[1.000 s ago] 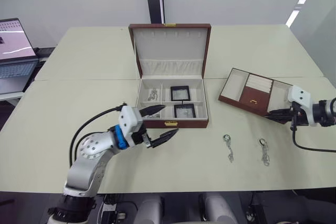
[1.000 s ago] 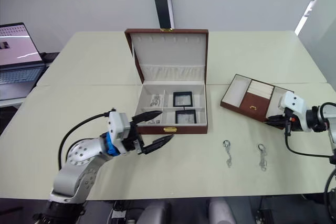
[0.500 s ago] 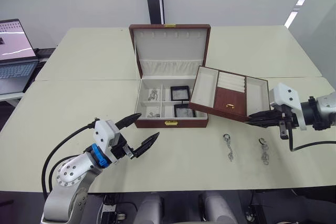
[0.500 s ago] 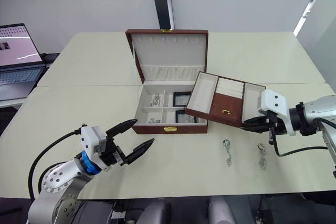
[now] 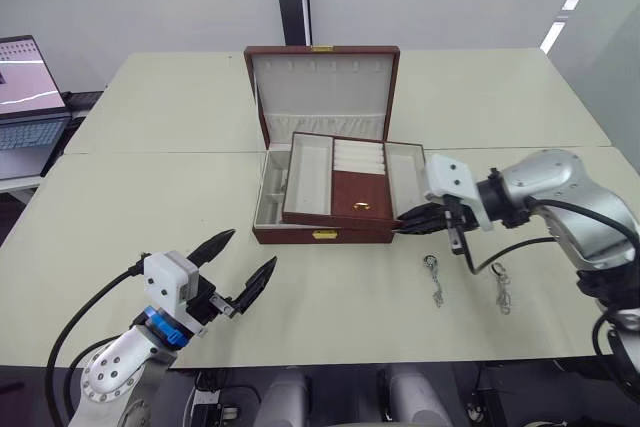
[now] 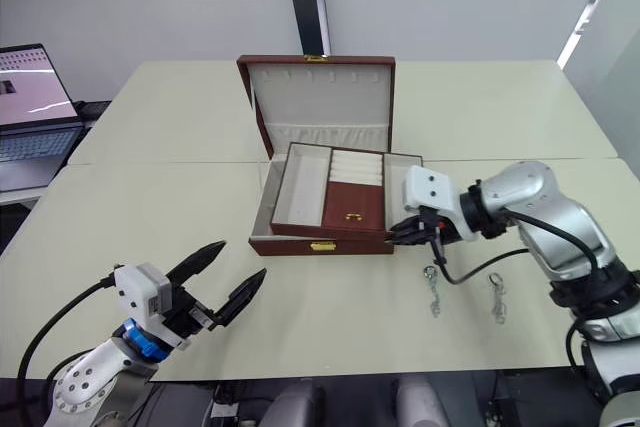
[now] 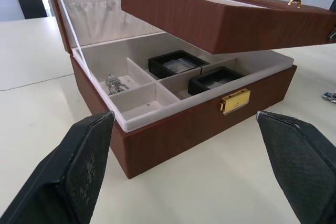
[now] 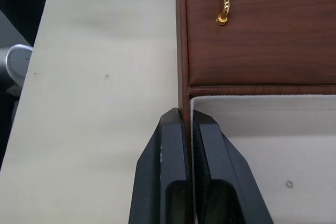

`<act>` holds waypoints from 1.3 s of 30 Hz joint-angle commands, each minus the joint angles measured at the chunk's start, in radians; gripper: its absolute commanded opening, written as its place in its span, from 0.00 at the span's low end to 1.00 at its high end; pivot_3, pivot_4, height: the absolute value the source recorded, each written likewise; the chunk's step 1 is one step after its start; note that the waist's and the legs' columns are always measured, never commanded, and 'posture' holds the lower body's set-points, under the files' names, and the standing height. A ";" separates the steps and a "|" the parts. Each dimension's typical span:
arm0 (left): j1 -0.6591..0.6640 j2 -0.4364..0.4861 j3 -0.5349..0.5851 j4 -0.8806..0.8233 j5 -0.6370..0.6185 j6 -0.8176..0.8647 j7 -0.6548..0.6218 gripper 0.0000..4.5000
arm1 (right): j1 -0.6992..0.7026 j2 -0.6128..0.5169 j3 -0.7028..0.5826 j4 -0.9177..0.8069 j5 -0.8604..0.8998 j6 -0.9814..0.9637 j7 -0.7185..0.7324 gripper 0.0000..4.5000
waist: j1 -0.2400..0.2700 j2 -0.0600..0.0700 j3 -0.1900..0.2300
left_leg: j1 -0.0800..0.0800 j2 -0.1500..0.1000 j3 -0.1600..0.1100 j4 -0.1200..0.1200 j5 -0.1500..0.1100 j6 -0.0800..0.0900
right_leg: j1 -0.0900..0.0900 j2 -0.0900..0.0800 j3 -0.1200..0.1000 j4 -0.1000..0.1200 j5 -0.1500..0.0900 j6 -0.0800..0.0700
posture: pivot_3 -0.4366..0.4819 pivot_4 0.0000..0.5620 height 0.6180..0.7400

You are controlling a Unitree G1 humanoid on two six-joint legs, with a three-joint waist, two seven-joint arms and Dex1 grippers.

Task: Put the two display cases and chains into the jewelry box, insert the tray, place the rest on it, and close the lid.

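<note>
Centrally in the frame, the tray (image 5: 340, 179) hung tilted over the open jewelry box (image 5: 268, 202), its front wall pinched between the closed fingers of the right gripper (image 5: 409, 223). Both display cases (image 7: 177, 64) and a chain (image 7: 116, 83) lay in the box's compartments, while two more chains (image 5: 436, 280) rested on the desk (image 5: 130, 197) at lower right. The left gripper (image 5: 237, 266) hovered at lower left, spread wide and empty.
</note>
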 commanded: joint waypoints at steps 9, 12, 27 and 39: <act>0.103 -0.055 0.026 -0.024 0.020 -0.122 0.022 1.00 | -0.155 0.134 0.107 0.085 -0.086 0.041 -0.035 0.00 | 0.003 0.000 0.000 | -0.001 0.000 -0.001 0.000 0.000 0.000 | -0.001 -0.001 -0.001 -0.001 0.000 0.000 | 0.48 0.27 1.00; 0.114 -0.064 0.021 -0.015 0.027 -0.145 0.022 1.00 | -0.168 0.149 0.124 0.101 -0.101 0.040 -0.035 0.00 | 0.002 0.000 0.000 | -0.001 0.000 -0.001 0.000 0.000 0.000 | -0.001 -0.001 -0.001 -0.001 0.000 0.000 | 0.48 0.27 1.00; 0.104 -0.069 -0.003 -0.026 0.048 -0.147 0.051 1.00 | -0.195 0.196 0.156 0.178 -0.164 0.026 -0.036 0.00 | 0.000 0.000 0.000 | -0.001 0.000 -0.001 0.000 0.000 0.000 | -0.001 0.000 -0.001 -0.001 0.000 0.000 | 0.48 0.27 1.00; 0.086 -0.055 -0.010 -0.056 0.044 -0.113 0.074 1.00 | -0.177 0.163 0.150 0.160 -0.178 0.036 -0.026 0.00 | 0.000 0.000 0.000 | -0.001 0.000 -0.001 0.000 0.000 0.000 | -0.001 0.000 -0.001 -0.001 0.000 0.000 | 0.48 0.27 1.00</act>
